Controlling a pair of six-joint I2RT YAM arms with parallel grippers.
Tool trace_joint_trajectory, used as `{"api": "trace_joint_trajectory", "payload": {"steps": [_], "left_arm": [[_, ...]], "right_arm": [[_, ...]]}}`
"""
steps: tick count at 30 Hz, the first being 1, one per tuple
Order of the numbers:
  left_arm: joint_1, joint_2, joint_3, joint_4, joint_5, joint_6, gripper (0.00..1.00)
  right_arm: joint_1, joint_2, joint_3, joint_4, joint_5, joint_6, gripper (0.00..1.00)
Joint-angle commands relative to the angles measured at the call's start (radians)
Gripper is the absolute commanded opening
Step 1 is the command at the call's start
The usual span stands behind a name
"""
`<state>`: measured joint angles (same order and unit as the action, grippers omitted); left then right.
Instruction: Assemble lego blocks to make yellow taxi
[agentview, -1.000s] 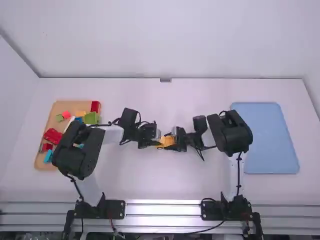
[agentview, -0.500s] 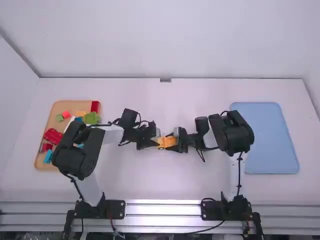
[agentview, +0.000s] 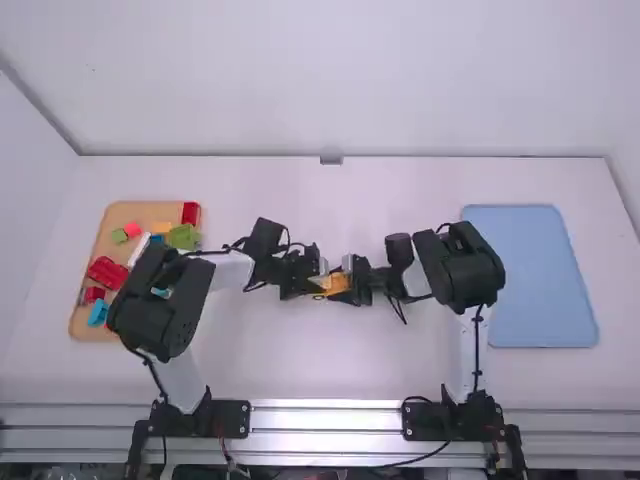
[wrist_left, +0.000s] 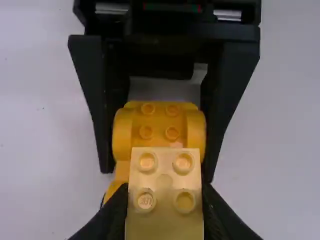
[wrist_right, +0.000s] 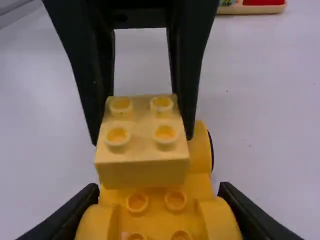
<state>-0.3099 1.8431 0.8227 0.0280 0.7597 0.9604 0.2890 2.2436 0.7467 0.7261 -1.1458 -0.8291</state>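
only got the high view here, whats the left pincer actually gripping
Observer: The left pincer is shut on a pale yellow plastic block, one finger against each side.
Operator: ok and the right one, whats it got
Observer: The right pincer is shut on a darker yellow plastic car base with rounded fenders.
Operator: any studs free on top of the pale block
Observer: Four, in two rows of two, all uncovered.
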Motion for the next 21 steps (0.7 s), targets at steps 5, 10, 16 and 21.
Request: {"api": "trace_joint_trajectory", "payload": {"steps": [5, 10, 16, 21], "left_arm": [[-0.003, -0.011, 0.012, -0.029, -0.108, -0.008, 0.02], [-0.004, -0.026, 0.06, -0.101, -0.146, -0.029, 0.02], [-0.004, -0.026, 0.072, -0.171, -0.151, 0.014, 0.02], [-0.004, -0.026, 0.053, -0.125, -0.17, -0.005, 0.02]], "right_arm": [[-0.001, 0.034, -0.023, -0.031, 0.071, 0.039, 0.4], [0.0, 0.034, -0.031, -0.023, 0.07, 0.035, 0.4], [-0.002, 0.034, -0.028, -0.027, 0.069, 0.035, 0.4], [0.007, 0.034, -0.028, -0.027, 0.069, 0.037, 0.4]]}}
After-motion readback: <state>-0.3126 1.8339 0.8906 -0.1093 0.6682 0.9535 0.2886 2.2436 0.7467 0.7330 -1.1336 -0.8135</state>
